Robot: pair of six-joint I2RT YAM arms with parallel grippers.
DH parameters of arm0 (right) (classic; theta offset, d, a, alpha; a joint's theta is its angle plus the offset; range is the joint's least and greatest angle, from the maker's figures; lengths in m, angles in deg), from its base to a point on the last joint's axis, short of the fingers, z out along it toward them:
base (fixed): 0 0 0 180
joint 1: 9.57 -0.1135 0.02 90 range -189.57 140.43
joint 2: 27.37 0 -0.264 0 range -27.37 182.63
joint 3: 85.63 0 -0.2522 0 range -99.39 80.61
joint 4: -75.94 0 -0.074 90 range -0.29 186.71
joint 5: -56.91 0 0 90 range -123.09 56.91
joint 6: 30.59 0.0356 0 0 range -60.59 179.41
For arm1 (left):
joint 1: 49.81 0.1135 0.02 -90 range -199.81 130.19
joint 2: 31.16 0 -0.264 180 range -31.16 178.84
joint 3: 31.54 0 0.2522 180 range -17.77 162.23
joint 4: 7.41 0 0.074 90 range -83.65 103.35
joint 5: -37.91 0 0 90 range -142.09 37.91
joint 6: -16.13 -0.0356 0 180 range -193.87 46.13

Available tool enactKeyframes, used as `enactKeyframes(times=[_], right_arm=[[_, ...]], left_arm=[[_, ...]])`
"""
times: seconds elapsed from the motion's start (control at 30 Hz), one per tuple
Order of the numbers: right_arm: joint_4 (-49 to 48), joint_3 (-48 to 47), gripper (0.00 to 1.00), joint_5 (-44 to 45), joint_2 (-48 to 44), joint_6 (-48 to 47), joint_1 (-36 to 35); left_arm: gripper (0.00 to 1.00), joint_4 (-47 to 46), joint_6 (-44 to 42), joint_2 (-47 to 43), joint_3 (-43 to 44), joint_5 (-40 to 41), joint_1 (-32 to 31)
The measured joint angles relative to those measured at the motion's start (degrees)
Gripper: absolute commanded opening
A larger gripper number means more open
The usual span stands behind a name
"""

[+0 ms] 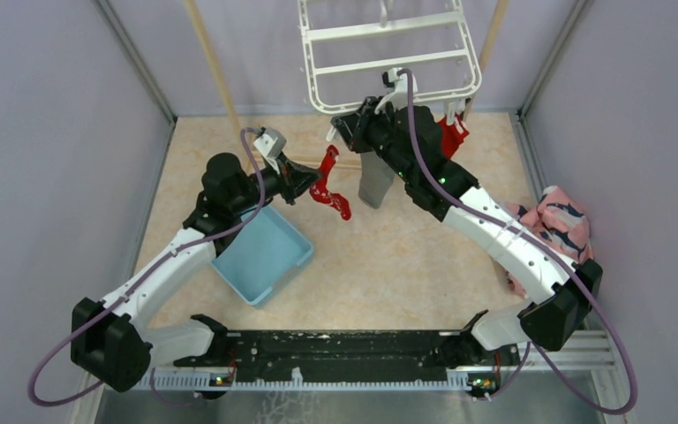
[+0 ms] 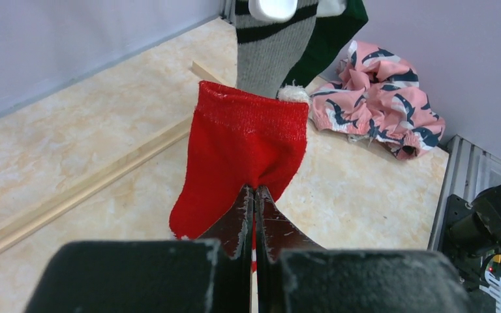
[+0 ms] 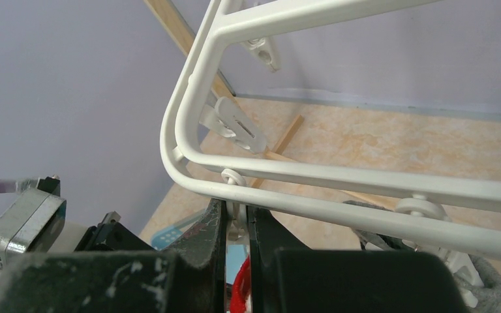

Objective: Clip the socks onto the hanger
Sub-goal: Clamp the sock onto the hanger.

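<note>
The red sock [image 2: 244, 147] hangs pinched in my left gripper [image 2: 254, 193], whose fingers are closed on its middle, so the cuff stands up ahead of me. It is held in the air just in front of the hanger [image 3: 179, 124], near that frame's front corner. My right gripper [image 3: 237, 225] is up under that corner, squeezed shut around a small white clip [image 3: 236, 229] dangling from the rail.

To do this well, I judge I should press the clip's tail until its mouth gapes, bring the sock's cuff straight into that mouth with the left arm, and let the clip bite before the left fingers release. The frame hangs free, so a hard push could swing it.

A grey striped sock [image 1: 375, 181] already hangs beside us, with a dark green one [image 2: 336, 32] and another red one [image 1: 452, 134] behind. Below is a pale marbled tabletop [image 1: 388, 265] with a blue tray [image 1: 265, 256], a pink cloth [image 1: 556, 221] and wooden poles [image 1: 216, 71], all inside lilac walls.
</note>
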Motion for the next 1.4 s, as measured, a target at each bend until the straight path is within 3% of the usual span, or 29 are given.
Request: enactKeyframes(times=[1.4], right_arm=[[0.00,-0.02,0.00,-0.13,0.00,0.07,0.00]], left_arm=[[0.00,-5.57,-0.07,4.00,5.42,1.20,-0.76]])
